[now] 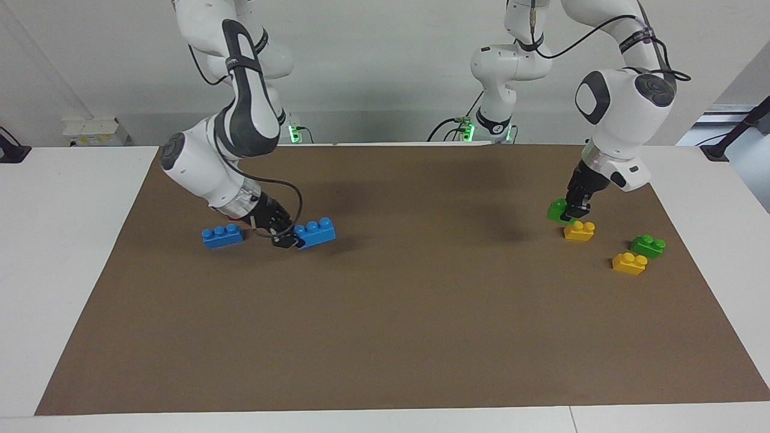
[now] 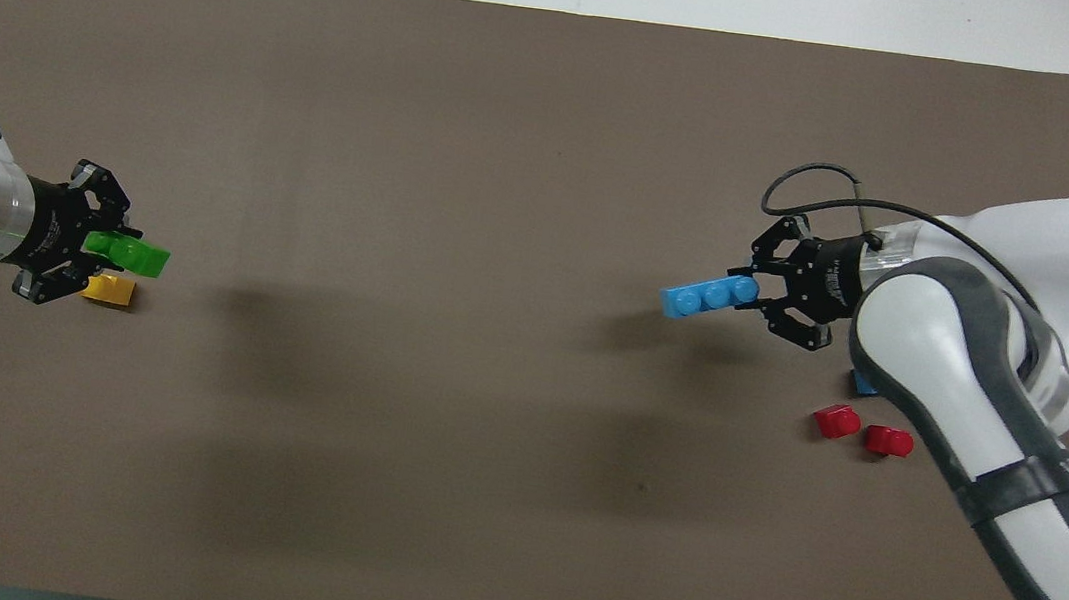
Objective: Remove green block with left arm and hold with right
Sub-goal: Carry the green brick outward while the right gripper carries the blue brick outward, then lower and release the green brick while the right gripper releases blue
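Holding the green block in its closed fingers, my left gripper hangs low over a yellow brick at the left arm's end of the table. The block's long side runs along the table toward the right arm. My right arm bends low, and its gripper is closed on a tilted blue brick.

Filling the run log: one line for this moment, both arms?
left gripper: shut on small bright green plastic brick, over a yellow two-stud brick | right gripper: shut on blue three-stud plastic brick, above mat
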`<state>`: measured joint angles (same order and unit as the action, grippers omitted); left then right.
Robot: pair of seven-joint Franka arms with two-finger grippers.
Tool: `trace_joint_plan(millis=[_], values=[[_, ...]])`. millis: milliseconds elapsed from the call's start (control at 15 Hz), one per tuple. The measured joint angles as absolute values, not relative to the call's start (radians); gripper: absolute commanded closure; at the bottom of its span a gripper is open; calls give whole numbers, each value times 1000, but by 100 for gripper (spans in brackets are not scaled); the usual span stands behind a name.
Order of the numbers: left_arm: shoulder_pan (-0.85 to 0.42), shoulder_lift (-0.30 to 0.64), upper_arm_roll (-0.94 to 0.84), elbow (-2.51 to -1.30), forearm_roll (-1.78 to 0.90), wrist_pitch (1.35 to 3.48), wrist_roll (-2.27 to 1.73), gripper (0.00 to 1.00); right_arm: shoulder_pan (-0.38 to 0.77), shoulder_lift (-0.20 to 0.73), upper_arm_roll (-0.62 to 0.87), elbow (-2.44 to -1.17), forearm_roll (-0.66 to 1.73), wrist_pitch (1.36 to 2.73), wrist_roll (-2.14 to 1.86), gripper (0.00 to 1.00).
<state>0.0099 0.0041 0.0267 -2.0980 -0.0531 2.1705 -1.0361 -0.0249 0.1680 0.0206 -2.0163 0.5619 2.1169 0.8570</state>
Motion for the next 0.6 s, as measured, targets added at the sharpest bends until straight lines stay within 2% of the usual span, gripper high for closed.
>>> trace_joint_plan(millis=[600], values=[[31,161,24,-2078,-53,2369,-993,100,-120,273,22,-1987,546,2116,818,100]])
